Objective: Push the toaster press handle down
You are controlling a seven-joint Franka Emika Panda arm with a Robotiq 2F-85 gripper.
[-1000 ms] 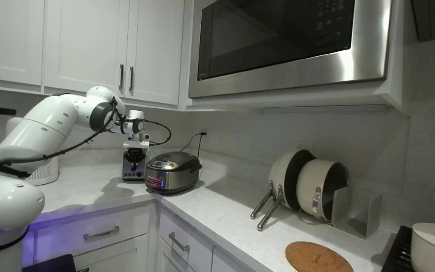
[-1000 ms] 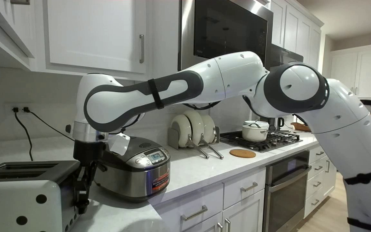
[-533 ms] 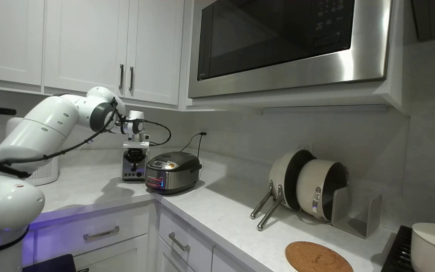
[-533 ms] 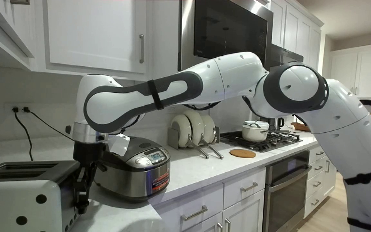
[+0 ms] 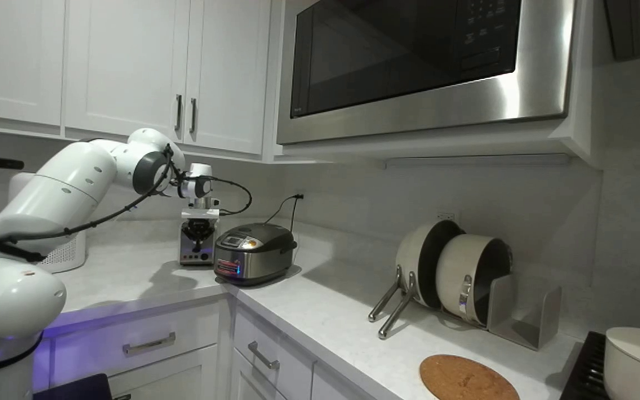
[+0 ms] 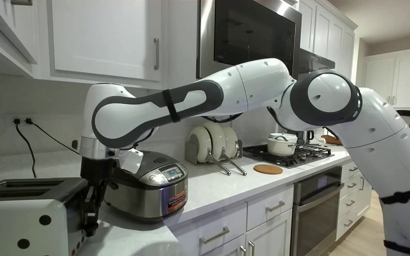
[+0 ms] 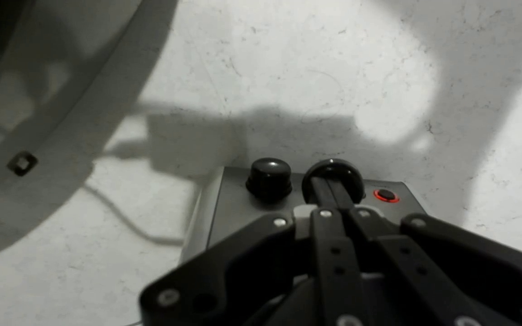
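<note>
As we look through the wrist view, the end effector point(image 7: 330, 184), pressed together, overlaps the round black handle point(image 7: 333, 168) of the toaster point(image 6: 23, 221); whether they touch we cannot tell. The toaster stands on the worktop point(image 6: 126, 241) just beside the steel cooker point(image 6: 144, 202); farther off, we see racked pans point(image 6: 218, 140).

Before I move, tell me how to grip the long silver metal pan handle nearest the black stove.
Probably grip the handle midway, from the front of the white counter: it slopes outward from round cream pans standing on edge in a grey rack, slim and exposed.
</note>
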